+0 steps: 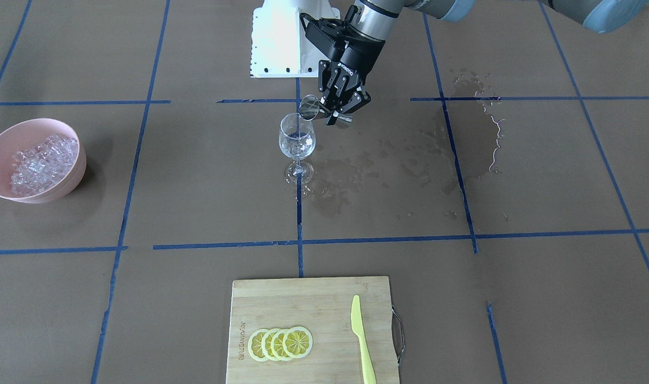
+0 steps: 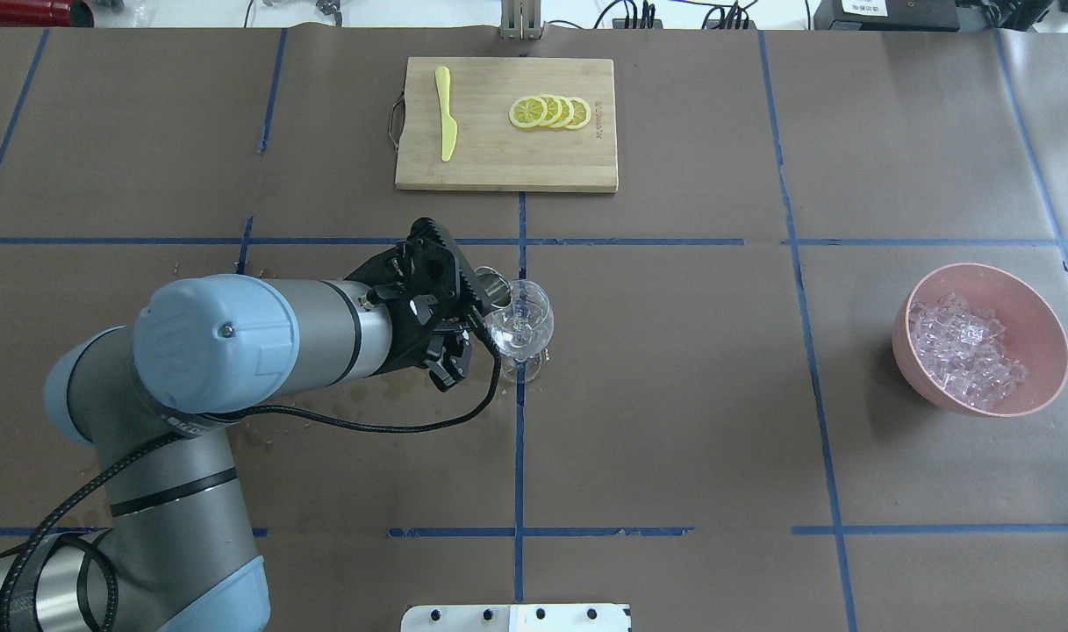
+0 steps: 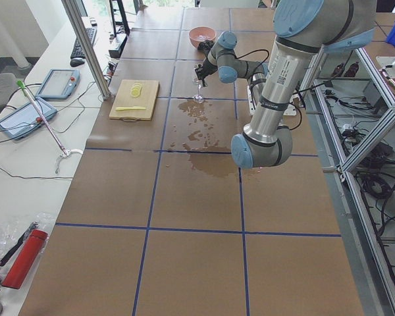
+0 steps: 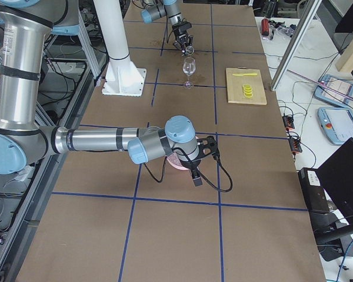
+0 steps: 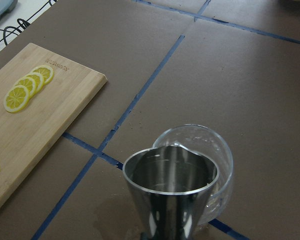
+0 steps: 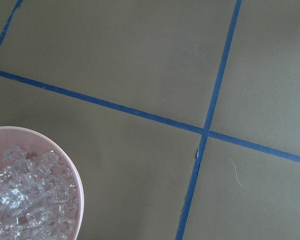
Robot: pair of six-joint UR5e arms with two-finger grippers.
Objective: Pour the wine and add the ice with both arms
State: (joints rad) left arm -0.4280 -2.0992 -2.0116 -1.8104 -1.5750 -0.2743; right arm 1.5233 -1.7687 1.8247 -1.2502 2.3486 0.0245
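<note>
Presently, the steel measuring cup (image 1: 311, 108) is tipped, its lip over the rim of the wine glass (image 1: 297, 140) at mid-table; wine cannot be made out in either. The left gripper (image 1: 335, 111) has its jaws clamped on the cup. Ice (image 1: 41, 162) fills a pink bowl (image 1: 63, 186) on the table. The right gripper (image 4: 196, 176) hangs near it; its jaws are open.

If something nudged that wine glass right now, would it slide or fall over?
Probably tip: the wine glass carries a wide bowl on a thin stem over a small foot. It looks nearly empty, so likely light. The wet stains beside it might let the foot slip.
</note>
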